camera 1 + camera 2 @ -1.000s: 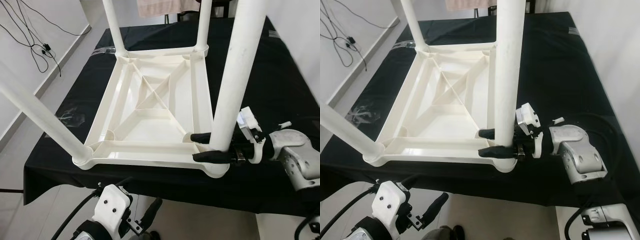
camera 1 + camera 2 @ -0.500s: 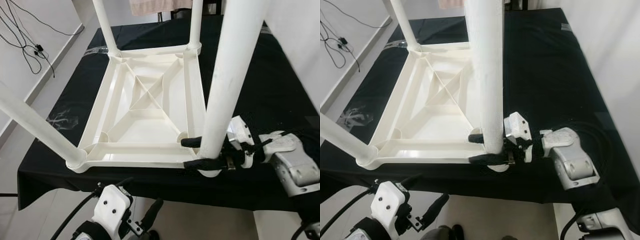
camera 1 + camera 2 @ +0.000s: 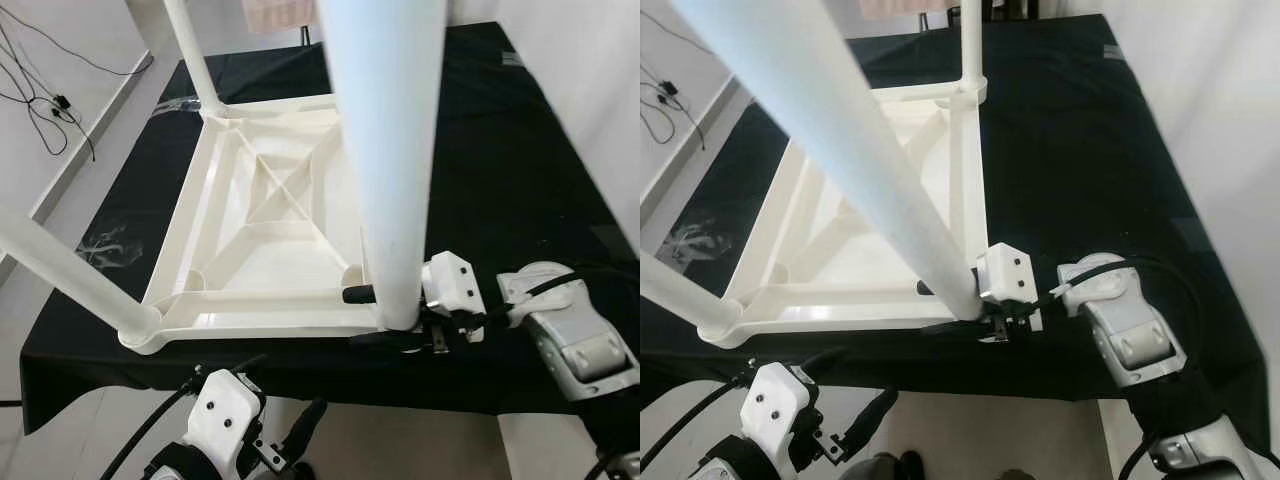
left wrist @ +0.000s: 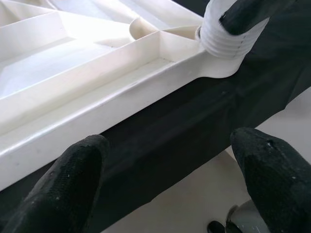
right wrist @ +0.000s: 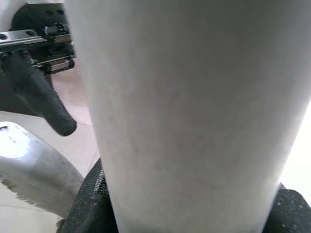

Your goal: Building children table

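The white plastic children's table (image 3: 270, 230) lies upside down on a black cloth, legs pointing up. My right gripper (image 3: 362, 318) is shut on the base of the near right leg (image 3: 385, 150), one black finger on each side, just above the corner socket. The same leg (image 5: 184, 111) looms close in the right wrist view. My left gripper (image 4: 170, 150) hangs open below the table's front edge, and its fingers (image 4: 77, 170) are spread and hold nothing. The threaded leg base (image 4: 221, 36) shows above its socket.
The near left leg (image 3: 70, 270), far left leg (image 3: 190, 60) and far right leg (image 3: 970, 45) stand up from the other corners. The black cloth (image 3: 480, 150) has bare room to the right. Cables (image 3: 50, 100) trail on the floor at left.
The gripped leg has tilted toward the camera, so it looms larger and slants across the view. My right gripper keeps its hold on the leg base.
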`<state>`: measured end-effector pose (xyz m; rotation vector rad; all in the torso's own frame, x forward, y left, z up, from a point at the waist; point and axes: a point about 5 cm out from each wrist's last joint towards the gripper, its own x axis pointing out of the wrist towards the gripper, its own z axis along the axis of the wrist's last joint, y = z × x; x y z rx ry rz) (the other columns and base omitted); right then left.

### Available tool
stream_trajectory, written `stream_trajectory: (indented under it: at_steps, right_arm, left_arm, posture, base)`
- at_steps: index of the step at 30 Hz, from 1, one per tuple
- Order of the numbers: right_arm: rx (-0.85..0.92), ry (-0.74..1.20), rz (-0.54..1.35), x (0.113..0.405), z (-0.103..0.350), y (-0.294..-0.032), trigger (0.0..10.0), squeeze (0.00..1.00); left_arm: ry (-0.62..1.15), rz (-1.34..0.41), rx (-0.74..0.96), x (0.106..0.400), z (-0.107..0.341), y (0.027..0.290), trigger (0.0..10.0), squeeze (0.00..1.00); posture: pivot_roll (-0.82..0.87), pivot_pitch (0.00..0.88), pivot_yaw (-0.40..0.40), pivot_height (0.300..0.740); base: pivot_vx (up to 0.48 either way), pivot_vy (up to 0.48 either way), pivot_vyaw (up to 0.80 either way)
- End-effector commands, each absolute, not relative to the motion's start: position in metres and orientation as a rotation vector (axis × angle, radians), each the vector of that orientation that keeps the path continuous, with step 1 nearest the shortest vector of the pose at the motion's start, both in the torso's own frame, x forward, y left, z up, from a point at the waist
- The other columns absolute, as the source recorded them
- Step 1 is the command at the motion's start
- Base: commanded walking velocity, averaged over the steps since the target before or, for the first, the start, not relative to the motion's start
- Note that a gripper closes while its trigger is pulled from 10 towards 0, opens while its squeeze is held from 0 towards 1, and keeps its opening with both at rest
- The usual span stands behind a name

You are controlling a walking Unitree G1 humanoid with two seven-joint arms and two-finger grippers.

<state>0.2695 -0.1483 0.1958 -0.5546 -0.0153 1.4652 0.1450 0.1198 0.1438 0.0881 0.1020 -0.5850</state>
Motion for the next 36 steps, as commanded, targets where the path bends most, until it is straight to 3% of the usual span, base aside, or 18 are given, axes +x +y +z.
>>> stream_trajectory:
  at_steps: [1,16,24,36]
  right_arm:
    - [-0.53,0.245,1.441,0.264,0.149,-0.155,10.0,0.0]
    - [-0.213,0.166,1.302,0.296,0.181,-0.168,10.0,0.0]
    - [-0.105,0.235,1.394,0.289,0.172,-0.173,10.0,0.0]
    - [-0.084,0.271,1.491,0.282,0.172,-0.179,10.0,0.0]
  left_arm:
    - [0.129,-0.589,0.097,0.143,0.142,0.123,10.0,0.0]
    - [0.129,-0.587,0.096,0.143,0.142,0.122,10.0,0.0]
    - [0.133,-0.588,0.098,0.142,0.142,0.122,10.0,0.0]
    - [0.135,-0.588,0.102,0.142,0.142,0.123,10.0,0.0]
  posture:
    - [0.04,0.247,0.092,0.74]
    - [0.04,0.253,0.082,0.74]
    - [0.05,0.256,0.086,0.74]
    - [0.05,0.257,0.085,0.74]
  base:
    - [0.0,0.0,0.0]
    - [0.0,0.0,0.0]
    - [0.0,0.0,0.0]
    - [0.0,0.0,0.0]
